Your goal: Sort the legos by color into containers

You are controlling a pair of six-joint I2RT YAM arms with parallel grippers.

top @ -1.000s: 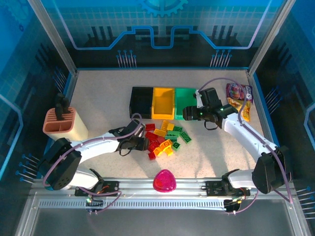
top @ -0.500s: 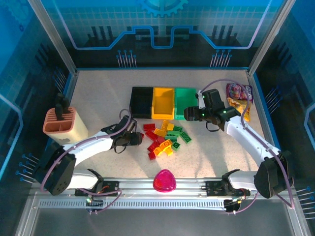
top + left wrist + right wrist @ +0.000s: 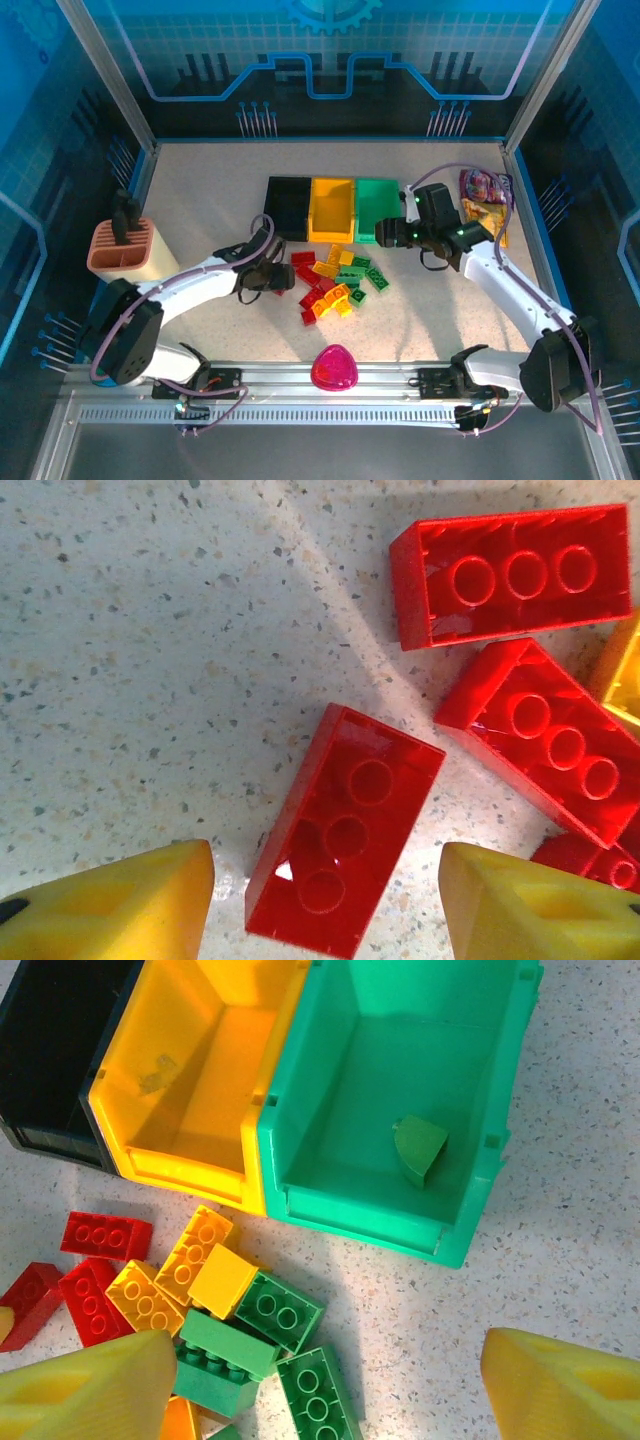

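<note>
I see the legos [image 3: 330, 280] in a loose pile of red, yellow and green bricks on the table [image 3: 200, 190], just in front of the three containers. The black bin [image 3: 288, 207], the yellow bin [image 3: 332, 208] and the green bin [image 3: 377, 208] stand side by side in one row. In the right wrist view, one rounded green piece [image 3: 418, 1148] lies on the floor of the green bin. The left arm extends from its base low across the table, and the left hand [image 3: 282, 279] sits at the left edge of the pile. Its wrist camera shows the fingers [image 3: 110, 905] spread, with one red brick [image 3: 345, 830] lying hollow side up on the table between them and a gap on either side, so this hand is open and grips nothing. The right arm reaches forward and inward, and the right hand [image 3: 392, 232] hovers by the front wall of the green bin. Its fingers [image 3: 90, 1390] stand wide apart over green bricks and hold nothing.
</note>
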